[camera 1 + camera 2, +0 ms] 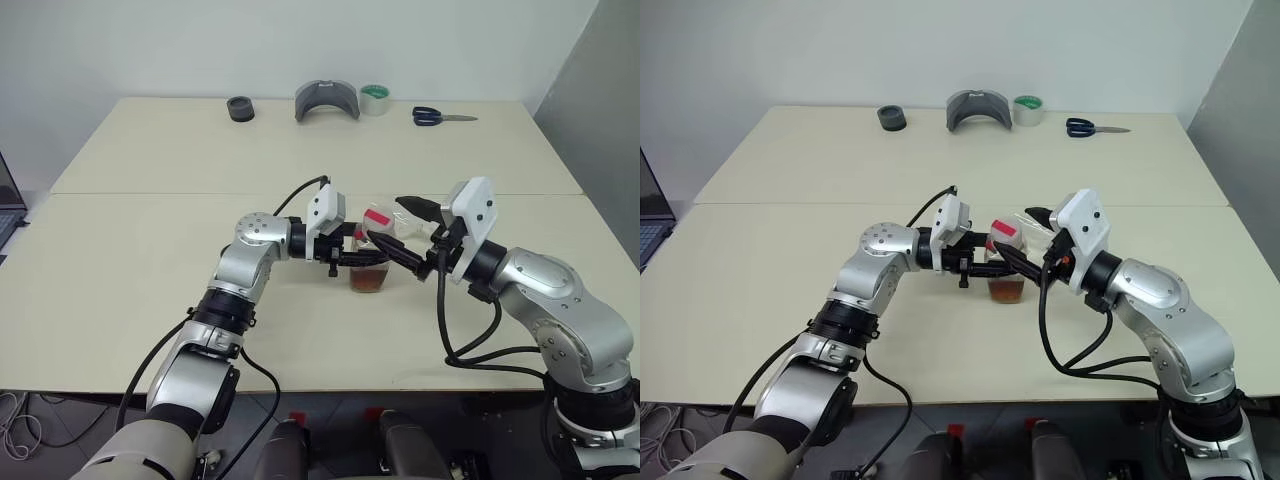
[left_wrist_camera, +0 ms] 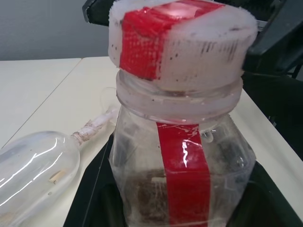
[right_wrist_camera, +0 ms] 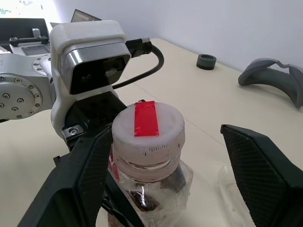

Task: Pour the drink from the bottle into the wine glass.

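Bottle (image 1: 372,262): small clear squarish plastic, standing upright near the table's (image 1: 150,200) centre, cap still on; the cap (image 3: 147,126) reads white with a red strip across its top, and a red strip label runs down one side with no legible writing. Drink (image 1: 369,279): reddish-brown liquid low in the bottle. Left gripper (image 1: 352,262): clenched on the bottle's body from the 9 o'clock side, its arm bent at the elbow and reaching level toward 3 o'clock. Right gripper (image 1: 404,236): fingers spread wide, one to each side of the cap without visibly pressing it, forearm coming in level from 4 o'clock. Wine glass (image 2: 35,163): clear, lying on its side on the table just beside the bottle; the left wrist view gives its bowl and stem, while the head views leave it mostly hidden behind the grippers. Right wrist view adds the left wrist's camera housing (image 3: 90,54) behind and to the left of the bottle. Far edge of table, around 12 o'clock: black tape roll (image 1: 240,109), grey curved piece (image 1: 326,100), green-and-white tape roll (image 1: 375,99), blue-handled scissors (image 1: 440,116). Laptop (image 1: 8,205) edge at 9 o'clock.
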